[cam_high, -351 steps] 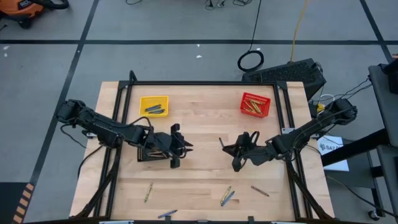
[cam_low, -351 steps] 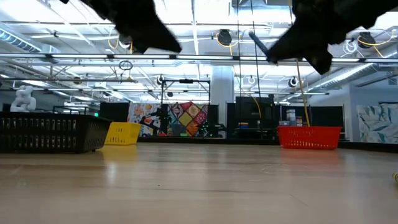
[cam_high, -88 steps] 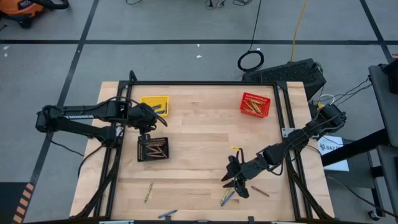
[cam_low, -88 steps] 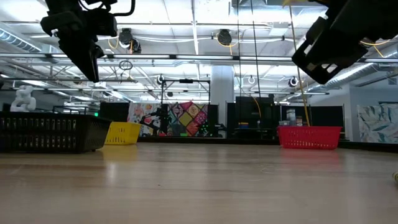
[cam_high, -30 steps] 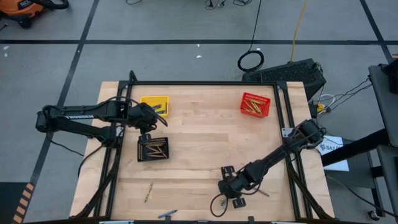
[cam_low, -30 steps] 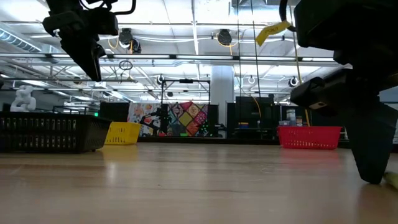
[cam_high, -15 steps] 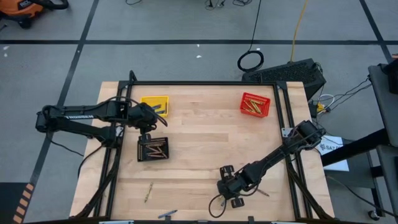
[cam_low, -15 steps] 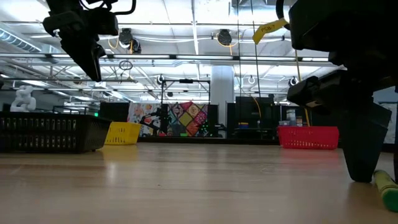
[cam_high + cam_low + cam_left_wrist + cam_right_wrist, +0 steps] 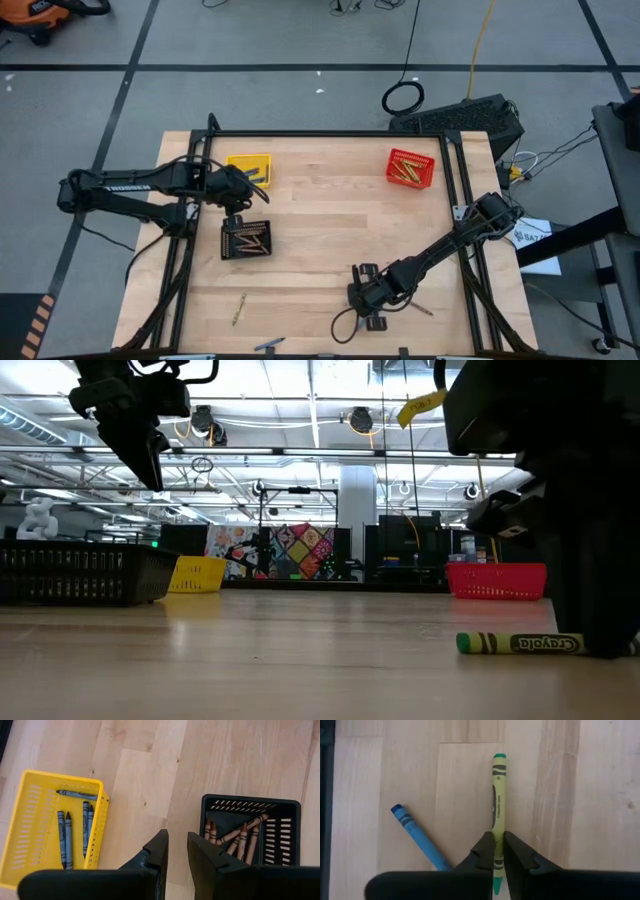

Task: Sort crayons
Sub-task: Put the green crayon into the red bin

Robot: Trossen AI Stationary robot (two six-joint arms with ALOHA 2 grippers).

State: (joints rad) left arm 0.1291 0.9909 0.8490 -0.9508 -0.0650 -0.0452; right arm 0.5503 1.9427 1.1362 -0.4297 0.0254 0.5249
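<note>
The right gripper [image 9: 499,851] is pinched shut on the yellow-green crayon [image 9: 498,795], lying flat near the table's [image 9: 320,210] front edge beside a blue crayon [image 9: 417,838], presumably for lifting it. The left gripper [image 9: 177,851], jaws narrowly parted and empty, waits above the table between the yellow basket [image 9: 30,870] and black basket [image 9: 290,807].

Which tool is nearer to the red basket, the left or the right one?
Right. The right tool is at the table's near edge, below the red basket; the left tool is across the table, between the other two baskets.
</note>
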